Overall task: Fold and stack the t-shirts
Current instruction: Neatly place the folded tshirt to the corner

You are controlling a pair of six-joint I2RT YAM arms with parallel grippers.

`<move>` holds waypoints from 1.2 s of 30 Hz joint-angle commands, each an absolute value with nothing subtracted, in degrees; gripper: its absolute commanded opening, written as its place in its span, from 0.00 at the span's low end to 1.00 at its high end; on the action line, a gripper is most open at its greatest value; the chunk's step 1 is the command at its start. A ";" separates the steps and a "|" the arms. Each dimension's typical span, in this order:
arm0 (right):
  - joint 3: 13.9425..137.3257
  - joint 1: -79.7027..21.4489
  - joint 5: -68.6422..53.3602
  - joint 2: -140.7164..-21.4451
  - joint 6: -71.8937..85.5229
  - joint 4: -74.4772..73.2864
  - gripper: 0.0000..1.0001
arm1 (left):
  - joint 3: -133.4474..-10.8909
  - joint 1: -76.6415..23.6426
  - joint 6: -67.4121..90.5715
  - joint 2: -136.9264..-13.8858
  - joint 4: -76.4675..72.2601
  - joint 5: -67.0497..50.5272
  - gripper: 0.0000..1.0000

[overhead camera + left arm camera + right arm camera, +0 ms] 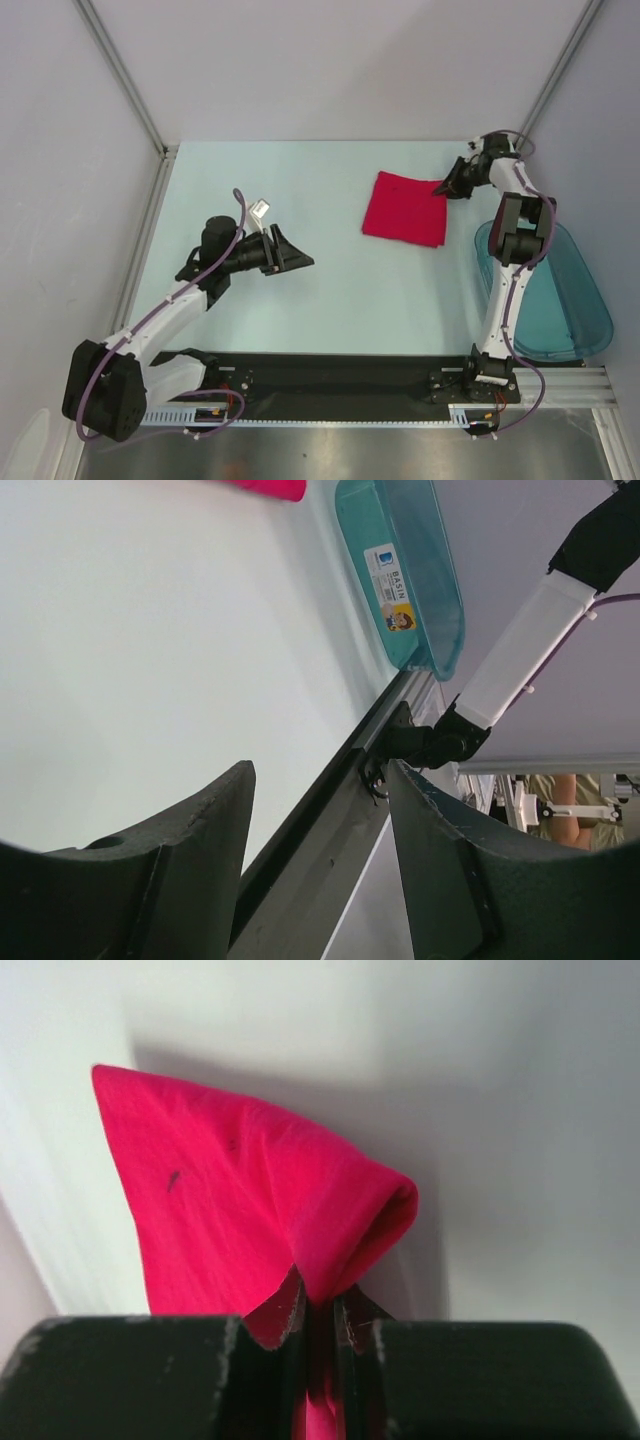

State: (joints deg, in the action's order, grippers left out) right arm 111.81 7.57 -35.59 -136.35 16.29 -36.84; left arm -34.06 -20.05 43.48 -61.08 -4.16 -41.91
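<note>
Top external: one t-shirt (405, 208), one bin (572, 300); right tool (443, 187) pinches it; left tool (296, 251) agape, empty.

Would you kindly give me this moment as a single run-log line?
right gripper: shut on corner of red t-shirt | left gripper: open, empty, away from shirt | teal bin: right of shirt

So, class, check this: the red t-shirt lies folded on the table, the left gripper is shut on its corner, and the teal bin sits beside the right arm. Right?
Not quite. It is the right gripper that is shut on the corner of the t-shirt, as the right wrist view shows. The left gripper stands open, apart from the cloth. The rest holds.
</note>
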 commanded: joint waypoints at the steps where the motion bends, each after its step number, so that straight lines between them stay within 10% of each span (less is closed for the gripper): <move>1: 121.62 11.24 -28.66 -136.74 10.11 -49.64 0.00 | -34.63 -19.60 43.24 -63.19 -7.12 -45.35 0.61; 19: 140.18 15.56 8.33 -146.51 2.20 -34.64 0.00 | -43.68 -19.78 39.73 -80.24 -4.04 -49.39 0.59; 36: 144.75 15.47 12.04 -153.89 -3.86 -9.68 0.00 | -49.39 -21.62 42.01 -91.66 -7.65 -47.64 0.58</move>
State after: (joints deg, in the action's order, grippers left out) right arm 141.45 15.84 10.33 -153.27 1.04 -18.87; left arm -46.83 -21.04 42.02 -90.54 -5.19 -47.13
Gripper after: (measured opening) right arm 0.123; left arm 0.584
